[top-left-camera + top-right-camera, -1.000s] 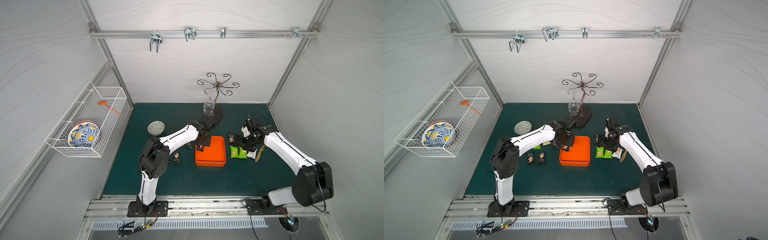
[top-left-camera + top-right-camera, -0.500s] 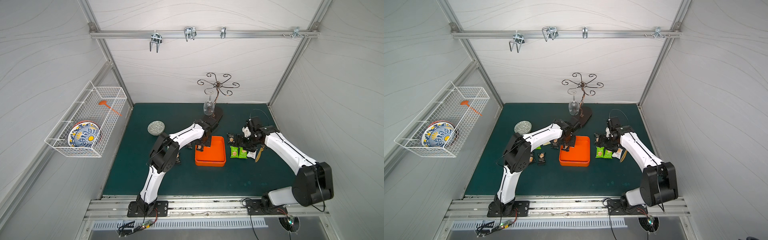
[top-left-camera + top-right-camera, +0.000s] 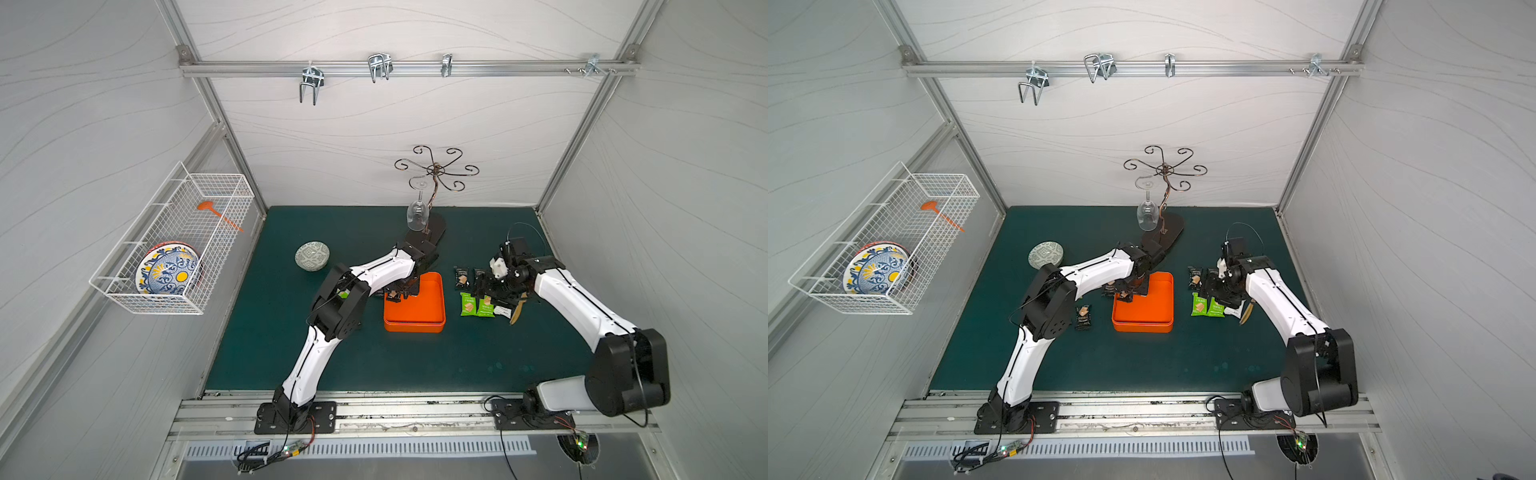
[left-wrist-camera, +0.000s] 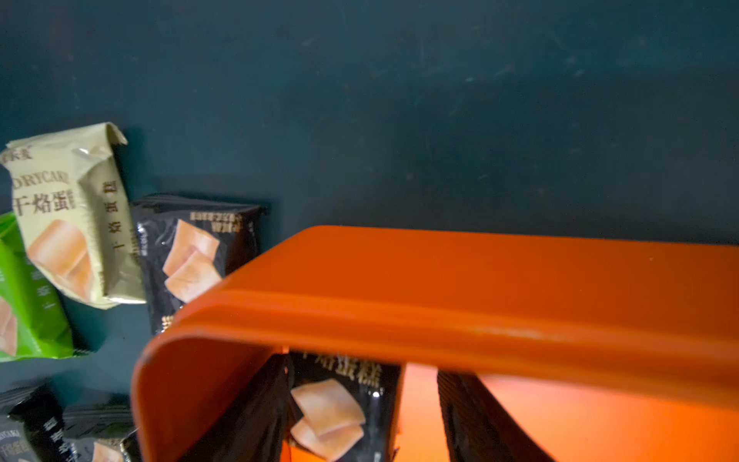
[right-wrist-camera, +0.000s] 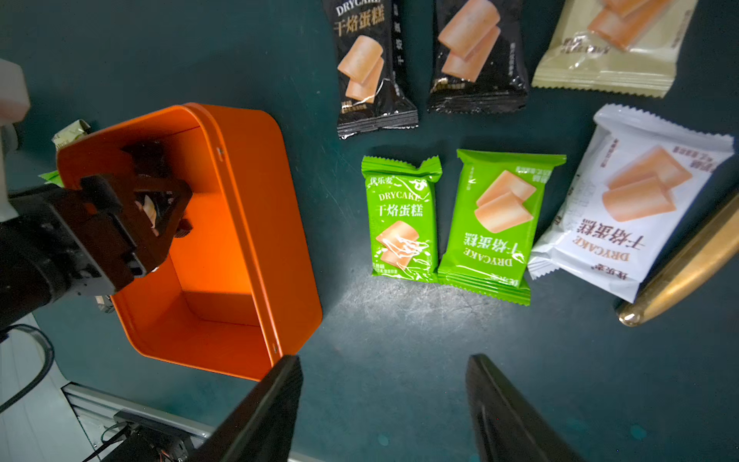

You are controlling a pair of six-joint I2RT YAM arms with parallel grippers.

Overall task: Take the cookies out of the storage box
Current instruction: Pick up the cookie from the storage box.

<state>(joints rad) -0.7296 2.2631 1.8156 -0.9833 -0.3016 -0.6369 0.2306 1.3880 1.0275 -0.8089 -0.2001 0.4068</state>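
The orange storage box sits mid-table. My left gripper reaches into its far-left corner, open. A black cookie packet lies between the fingers against one of them, with a strip of orange floor showing before the other. The rest of the box floor is bare. Several cookies lie left of the box and several right of it. My right gripper hovers open above the mat beside the right-hand packets, holding nothing.
A gold-coloured handle lies beside the white packet. A metal glass rack with a hanging wine glass stands behind the box. A patterned bowl sits far left. A wire basket hangs on the left wall.
The left arm's elbow has swung right toward the box while its gripper stayed at the box's far-left corner. The right arm has moved slightly right.
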